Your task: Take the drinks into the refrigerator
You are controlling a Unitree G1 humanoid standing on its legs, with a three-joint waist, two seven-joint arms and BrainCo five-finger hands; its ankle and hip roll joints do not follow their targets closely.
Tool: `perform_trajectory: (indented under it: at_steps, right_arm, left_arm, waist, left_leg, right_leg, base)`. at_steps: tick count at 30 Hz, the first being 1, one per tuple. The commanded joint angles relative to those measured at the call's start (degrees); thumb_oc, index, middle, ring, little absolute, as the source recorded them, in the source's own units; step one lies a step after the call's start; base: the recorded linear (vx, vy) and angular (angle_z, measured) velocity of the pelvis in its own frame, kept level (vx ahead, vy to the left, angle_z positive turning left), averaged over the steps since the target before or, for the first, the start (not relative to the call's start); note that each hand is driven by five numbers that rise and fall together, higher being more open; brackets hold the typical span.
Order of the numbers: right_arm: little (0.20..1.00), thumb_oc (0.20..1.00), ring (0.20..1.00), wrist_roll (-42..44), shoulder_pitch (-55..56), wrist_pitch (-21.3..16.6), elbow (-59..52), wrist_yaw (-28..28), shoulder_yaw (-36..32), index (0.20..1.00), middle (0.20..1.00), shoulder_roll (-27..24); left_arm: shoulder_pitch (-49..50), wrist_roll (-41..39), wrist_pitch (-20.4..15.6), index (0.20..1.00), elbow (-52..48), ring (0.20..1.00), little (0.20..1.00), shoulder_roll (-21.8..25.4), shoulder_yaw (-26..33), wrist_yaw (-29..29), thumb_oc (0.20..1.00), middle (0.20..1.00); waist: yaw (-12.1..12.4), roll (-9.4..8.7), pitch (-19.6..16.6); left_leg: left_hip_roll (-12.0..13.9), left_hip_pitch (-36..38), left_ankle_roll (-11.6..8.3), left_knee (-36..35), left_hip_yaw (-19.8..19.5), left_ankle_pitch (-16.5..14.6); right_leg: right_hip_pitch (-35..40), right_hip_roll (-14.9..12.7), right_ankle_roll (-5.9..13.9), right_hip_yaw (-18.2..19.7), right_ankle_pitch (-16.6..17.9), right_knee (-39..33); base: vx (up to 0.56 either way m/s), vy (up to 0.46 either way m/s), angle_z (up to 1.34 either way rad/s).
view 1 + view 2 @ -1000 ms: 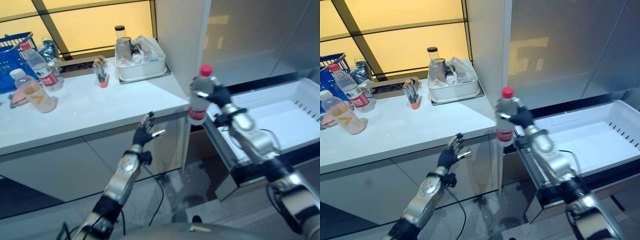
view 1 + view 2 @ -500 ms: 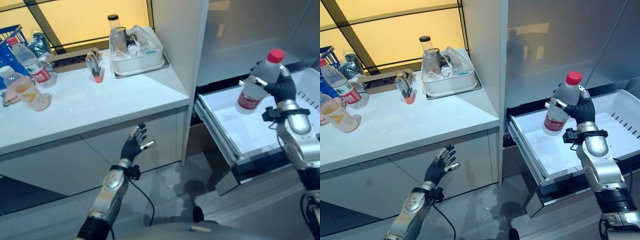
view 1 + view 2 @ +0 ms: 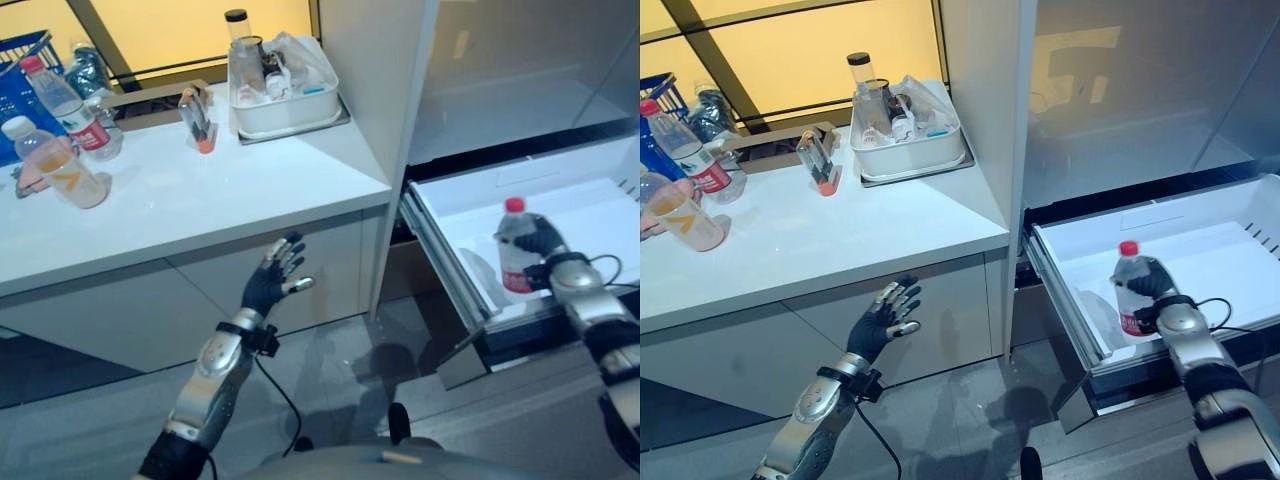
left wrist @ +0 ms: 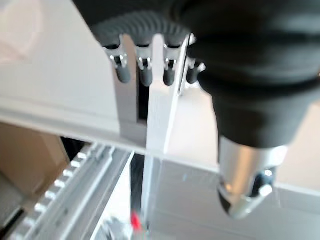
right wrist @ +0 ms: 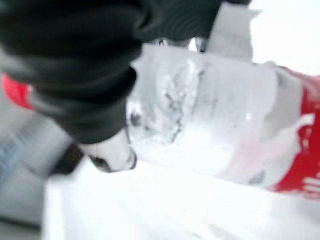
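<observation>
The right robot hand [image 3: 1152,284] is wrapping its fingers round a clear bottle [image 3: 1130,292] with a red cap and red label, holding it upright inside the open white fridge drawer [image 3: 1200,235], near the drawer's front left corner. From the head views the bottle's base seems to be on or just above the drawer floor, though I cannot tell for sure whether it is resting there. The left robot hand [image 3: 276,281] is hanging below the worktop [image 3: 190,205] edge with its fingers spread, gripping nothing.

So one drink is nearly stowed but not yet let go. Others are waiting at the far left of the worktop: a red-capped bottle [image 3: 72,108], a white-capped bottle of orange drink [image 3: 58,177], and perhaps more by the blue basket [image 3: 22,60]. Most of the job is left, and the drawer is open.
</observation>
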Motion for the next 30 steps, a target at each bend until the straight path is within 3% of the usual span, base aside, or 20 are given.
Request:
perform_trajectory:
  at_steps: [1,5,6,8,9,12,22,23,24,30]
  right_arm:
    - [0.2,0.2,0.2,-11.13,-10.5,-1.35,4.16,-1.14,6.29,0.2,0.2,0.9]
    - [0.2,0.2,0.2,-20.67,-13.94,-0.72,9.17,-1.1,11.95,0.2,0.2,3.29]
    - [0.2,0.2,0.2,-27.91,-15.23,-0.15,10.62,-0.52,15.9,0.2,0.2,4.47]
    - [0.2,0.2,0.2,-30.85,-15.54,0.23,11.44,-0.19,17.46,0.2,0.2,4.94]
    - [0.2,0.2,0.2,-40.05,-15.83,1.1,13.63,1.51,22.01,0.2,0.2,6.48]
    - [0.2,0.2,0.2,-48.02,-16.07,1.59,15.03,4.87,26.3,0.2,0.2,10.34]
    - [0.2,0.2,0.2,-49.08,-13.82,2.38,15.65,4.26,25.72,0.2,0.2,18.88]
    - [0.645,0.645,0.645,-47.96,-13.5,2.75,16.95,4.17,24.7,0.645,0.645,20.86]
    - [1.0,1.0,1.0,-46.84,-13.47,3.0,17.12,3.73,23.95,1.0,1.0,21.78]
    - [1.0,1.0,1.0,-33.7,-10.49,1.8,15.08,-0.08,16.66,1.0,1.0,22.9]
  left_arm:
    - [-3.18,-1.71,-3.04,1.0,-4.56,1.0,1.0,2.41,-1.05,-0.76,1.0,1.0]
    - [-4.22,-2.33,-3.22,1.0,-5.92,1.0,1.0,2.67,-1.71,-0.87,1.0,1.0]
    - [-4.84,-2.31,-3.5,1.0,-7.01,1.0,1.0,3.03,-1.79,-0.8,1.0,1.0]
    - [-4.94,-2.36,-3.51,1.0,-7.4,1.0,1.0,3.11,-1.75,-0.77,1.0,1.0]
    - [-5.37,-2.41,-3.62,1.0,-8.35,1.0,1.0,3.41,-1.6,-0.71,1.0,1.0]
    - [-6.13,-2.16,-3.81,1.0,-9.21,1.0,1.0,3.25,-1.29,-0.54,1.0,1.0]
    - [-7.84,-2.1,-3.96,1.0,-10.11,1.0,1.0,1.48,-1.08,0.76,1.0,1.0]
    - [-8.18,-2.44,-4.24,1.0,-10.29,1.0,1.0,1.11,-1.22,1.08,1.0,1.0]
    - [-8.4,-2.47,-4.2,1.0,-10.1,1.0,1.0,1.14,-1.18,1.24,1.0,1.0]
    - [-8.83,-1.98,-4.58,1.0,-9.25,1.0,1.0,0.54,-0.32,2.2,1.0,1.0]
  waist:
    - [0.07,-4.91,1.67]
    - [1.02,-4.75,3.48]
    - [1.68,-4.54,4.88]
    - [1.91,-4.47,5.33]
    - [2.62,-4.29,6.12]
    - [3.21,-3.99,7.11]
    - [4.73,-2.72,8.97]
    - [5.09,-2.32,9.09]
    - [5.23,-2.23,8.98]
    - [4.87,-2.42,8.45]
  left_leg:
    - [-3.45,-5.14,3.25,2.06,-2.87,-0.72]
    - [-3.73,-7.35,3.32,2.37,-3.77,0.01]
    - [-3.95,-8.58,3.35,2.5,-4.22,0.54]
    - [-4.04,-9.13,3.38,2.59,-4.48,0.67]
    - [-4.12,-10.07,3.38,2.73,-4.97,1.01]
    - [-4.31,-10.64,3.42,2.63,-5.61,1.26]
    - [-4.81,-11.78,3.35,2.51,-7.31,2.06]
    - [-4.93,-11.77,3.36,2.42,-7.6,2.09]
    - [-4.96,-11.72,3.34,2.32,-7.81,2.11]
    - [-4.94,-10.69,3.46,2.12,-7.99,1.81]
  right_leg:
    - [1.82,-1.45,2.05,-2.51,-3.9,2.13]
    - [-0.14,-1.7,2.0,-3.13,-3.67,2.89]
    - [-1.3,-1.77,1.88,-3.38,-3.48,3.24]
    - [-1.71,-1.76,1.82,-3.58,-3.48,3.42]
    - [-2.36,-1.93,1.79,-3.93,-3.38,3.61]
    - [-2.78,-2.15,1.7,-4.36,-3.43,3.74]
    - [-3.17,-2.9,1.69,-5.71,-3.56,3.86]
    - [-2.98,-3.04,1.69,-6.05,-3.6,3.68]
    - [-2.81,-3.09,1.72,-6.23,-3.63,3.56]
    - [-1.59,-3.27,1.86,-6.35,-3.66,2.98]
  base:
    - [-0.11,-0.007,0.11]
    - [-0.08,-0.005,0.12]
    - [-0.06,0.003,0.09]
    - [-0.06,-0.009,0.08]
    - [-0.05,-0.017,0.13]
    - [-0.02,-0.003,0.12]
    - [-0.03,0.003,0.08]
    - [0.0,0.01,0.2]
    - [0.0,0.012,0.16]
    - [0.0,0.002,0.01]
